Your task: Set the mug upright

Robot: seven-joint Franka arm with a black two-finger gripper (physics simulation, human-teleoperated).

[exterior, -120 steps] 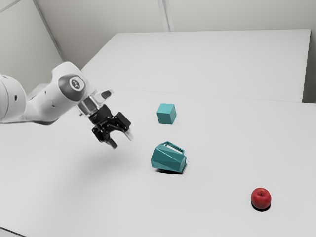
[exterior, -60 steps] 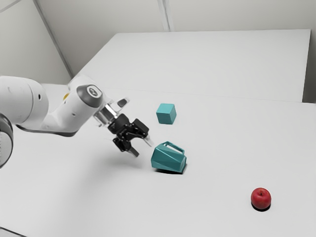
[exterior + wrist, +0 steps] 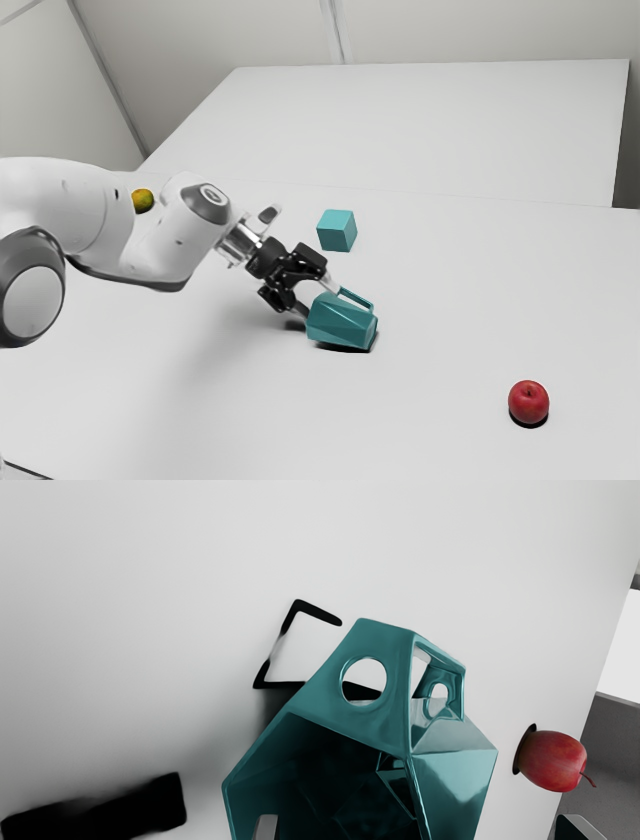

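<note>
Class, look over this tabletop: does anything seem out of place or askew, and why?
Yes: the teal faceted mug lies on its side on the white table, its open mouth facing the gripper; a mug normally stands on its base.

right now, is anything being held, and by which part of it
Nothing is held: the gripper is open at the mug, with one fingertip clear of the mug's side.
</note>
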